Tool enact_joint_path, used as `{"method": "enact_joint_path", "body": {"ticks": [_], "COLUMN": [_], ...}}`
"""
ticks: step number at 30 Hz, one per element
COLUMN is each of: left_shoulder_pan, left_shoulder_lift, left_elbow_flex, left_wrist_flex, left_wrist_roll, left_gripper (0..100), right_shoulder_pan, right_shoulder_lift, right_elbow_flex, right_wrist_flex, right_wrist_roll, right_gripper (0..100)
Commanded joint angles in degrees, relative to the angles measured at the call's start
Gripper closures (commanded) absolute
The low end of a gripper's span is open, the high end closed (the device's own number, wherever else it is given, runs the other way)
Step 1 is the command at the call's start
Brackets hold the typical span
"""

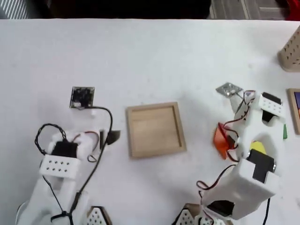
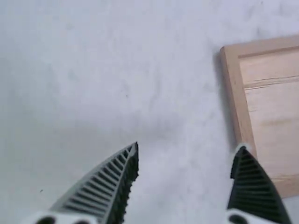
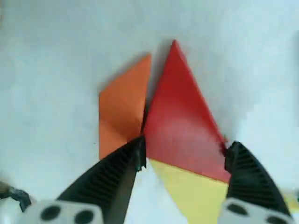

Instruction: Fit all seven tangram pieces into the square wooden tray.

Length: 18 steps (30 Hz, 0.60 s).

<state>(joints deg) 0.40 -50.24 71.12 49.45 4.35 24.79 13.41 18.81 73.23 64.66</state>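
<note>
The square wooden tray (image 1: 155, 130) sits mid-table with nothing in it. My left gripper (image 2: 188, 151) hangs open over bare table just beside the tray's wall (image 2: 232, 93); in the high view it is at the tray's left (image 1: 110, 137). My right gripper (image 3: 186, 147) is open, with its fingertips on either side of a red triangle (image 3: 184, 116) lying flat. An orange piece (image 3: 122, 107) touches the triangle on one side and a yellow piece (image 3: 196, 191) borders it on another. From above, the orange piece (image 1: 220, 138) and yellow piece (image 1: 257, 146) peek out from under the right arm.
A green piece (image 1: 284, 131) lies at the right arm's far side. A perforated wooden block (image 1: 290, 51) and a board (image 1: 295, 110) stand at the right edge. A small metal part (image 1: 228, 89) and a black square module (image 1: 82, 96) are my wrist cameras.
</note>
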Motion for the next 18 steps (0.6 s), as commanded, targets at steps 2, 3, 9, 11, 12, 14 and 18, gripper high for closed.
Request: {"method": "enact_joint_path", "body": {"ticks": [2, 3, 9, 11, 12, 14, 18], "left_shoulder_pan": [0.75, 0.75, 0.84, 0.84, 0.84, 0.84, 0.84], "left_shoulder_lift": [-0.13, -0.13, -0.13, -0.13, -0.13, -0.13, -0.13], "left_elbow_flex": [-0.53, -0.53, -0.53, -0.53, -0.53, -0.53, -0.53], "left_wrist_flex": [-1.14, -1.14, -1.14, -1.14, -1.14, -1.14, -1.14], "left_wrist_roll": [0.35, 0.35, 0.35, 0.35, 0.35, 0.35, 0.35], "left_gripper": [68, 68, 68, 68, 68, 68, 68], "right_shoulder_pan": [0.92, 1.01, 0.92, 0.92, 0.84, 0.75, 1.01], "right_shoulder_lift": [1.45, 1.98, 4.70, 6.64, 7.43, 8.13, 8.22], "right_elbow_flex": [2.02, 2.29, 4.40, 4.13, 3.96, 3.78, 1.23], "right_wrist_flex": [-2.77, -2.95, -8.31, -9.80, -10.15, -10.86, -10.77], "right_wrist_roll": [4.75, 5.89, 7.74, 7.74, 7.65, 6.33, 1.32], "right_gripper": [64.0, 64.0, 67.4, 77.4, 84.0, 96.3, 94.6]}}
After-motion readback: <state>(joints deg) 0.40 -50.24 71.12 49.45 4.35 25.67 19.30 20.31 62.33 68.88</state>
